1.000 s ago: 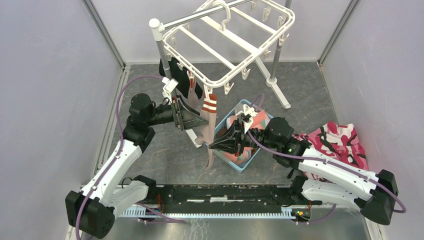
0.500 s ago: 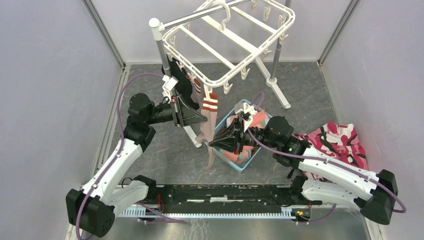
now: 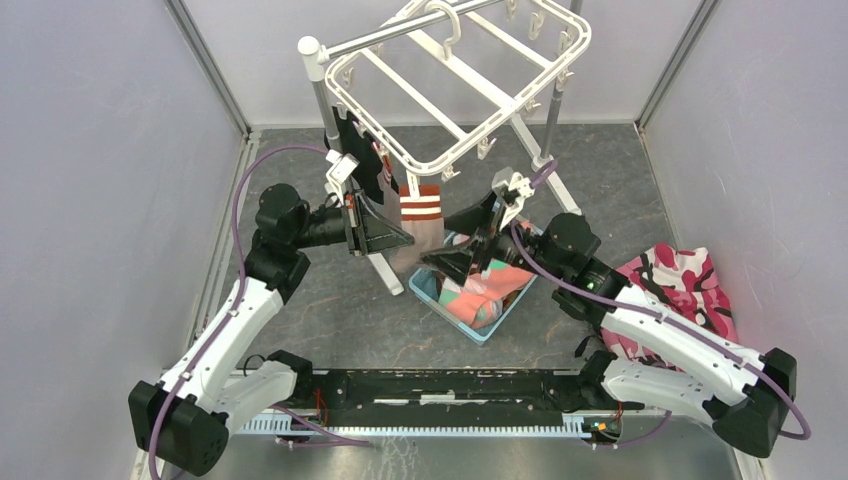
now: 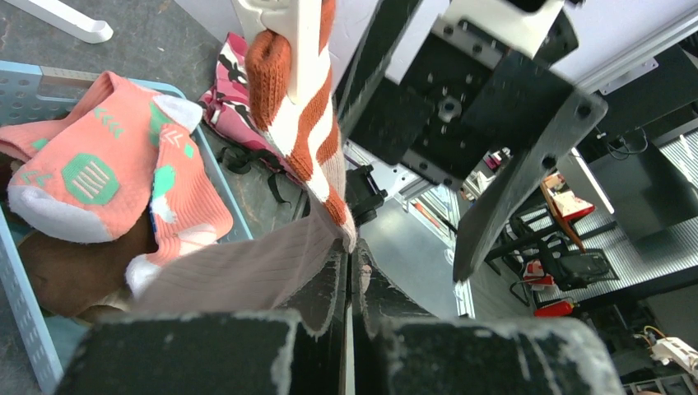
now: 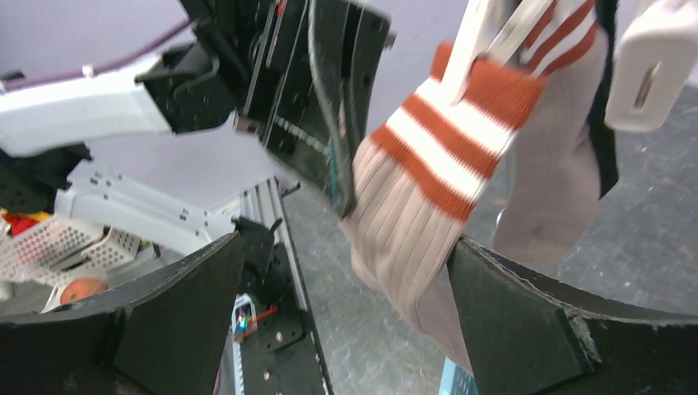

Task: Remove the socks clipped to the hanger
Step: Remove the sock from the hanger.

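The white hanger (image 3: 470,85) hangs from the pole stand. A beige sock with red-white bands (image 3: 421,207) is clipped to the hanger's near edge, and dark socks (image 3: 352,150) hang to its left. My left gripper (image 3: 404,236) is shut on the banded sock (image 4: 300,123) just below the bands, pinching its edge at the jaw tips (image 4: 350,251). My right gripper (image 3: 463,243) is open, and the same sock (image 5: 428,189) hangs between its wide-spread fingers (image 5: 510,313). A white clip (image 5: 481,33) grips the sock's cuff.
A light blue basket (image 3: 437,297) with coral socks (image 4: 90,177) sits on the floor under the right gripper. A pink camouflage cloth heap (image 3: 680,285) lies at the right. The grey stand pole (image 3: 322,95) and its white foot (image 3: 560,195) are close by.
The left gripper has closed on the banded sock. The right gripper has opened and risen a little beside the sock, and the sock's lower part has been drawn up.
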